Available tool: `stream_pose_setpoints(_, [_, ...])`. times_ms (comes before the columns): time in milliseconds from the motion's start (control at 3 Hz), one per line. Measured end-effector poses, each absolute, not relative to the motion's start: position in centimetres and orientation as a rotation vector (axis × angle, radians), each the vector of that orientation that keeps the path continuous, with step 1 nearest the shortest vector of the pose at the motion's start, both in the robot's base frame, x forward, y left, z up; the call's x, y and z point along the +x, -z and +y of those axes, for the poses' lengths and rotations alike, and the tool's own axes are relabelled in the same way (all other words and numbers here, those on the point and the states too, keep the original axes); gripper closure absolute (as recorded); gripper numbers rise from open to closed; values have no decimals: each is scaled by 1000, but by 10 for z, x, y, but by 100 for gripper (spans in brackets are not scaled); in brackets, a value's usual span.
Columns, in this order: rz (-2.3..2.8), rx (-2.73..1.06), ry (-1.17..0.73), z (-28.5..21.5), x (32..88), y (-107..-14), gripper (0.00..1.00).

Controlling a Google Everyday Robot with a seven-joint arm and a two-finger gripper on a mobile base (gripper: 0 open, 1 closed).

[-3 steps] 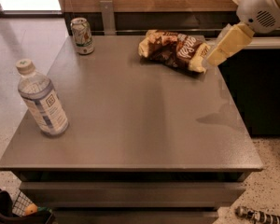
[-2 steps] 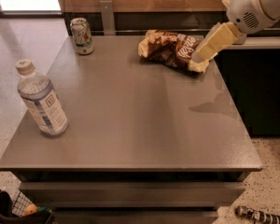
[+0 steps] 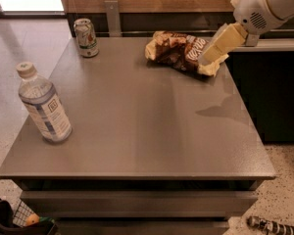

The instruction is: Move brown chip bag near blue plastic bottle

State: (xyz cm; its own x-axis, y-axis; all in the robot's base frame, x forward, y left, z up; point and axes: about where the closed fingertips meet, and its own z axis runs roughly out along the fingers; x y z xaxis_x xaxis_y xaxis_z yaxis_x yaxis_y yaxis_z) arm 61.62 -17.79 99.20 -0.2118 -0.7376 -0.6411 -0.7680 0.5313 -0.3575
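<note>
The brown chip bag [image 3: 179, 51] lies crinkled at the far right of the grey table [image 3: 137, 126], with pale yellow ends and white lettering. The blue plastic bottle [image 3: 43, 105], clear with a white cap and a white-and-blue label, stands near the table's left edge, far from the bag. My gripper [image 3: 209, 55] comes in from the upper right on a white arm and sits over the bag's right end, well above it.
A green-and-white drink can [image 3: 86, 37] stands at the table's far left corner. A wooden wall and a dark ledge run behind the table. A dark cabinet stands to the right. Small objects lie on the speckled floor below the front edge.
The arm has moved left and down, bringing the gripper slightly further over the bag's right end. The bag, bottle and can have not moved.
</note>
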Motion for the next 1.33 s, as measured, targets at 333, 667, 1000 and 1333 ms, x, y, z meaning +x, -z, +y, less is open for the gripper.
stream_pose_setpoints(333, [2011, -1234, -21, -181, 648, -976, 0])
stream_pose_setpoints(667, [2027, -1264, -35, -176, 708, -951, 0])
stream_pose_setpoints(1000, [2036, -1273, -103, -169, 760, -915, 0])
stream_pose_setpoints(1333, [2014, -1263, -173, -155, 792, -900, 0])
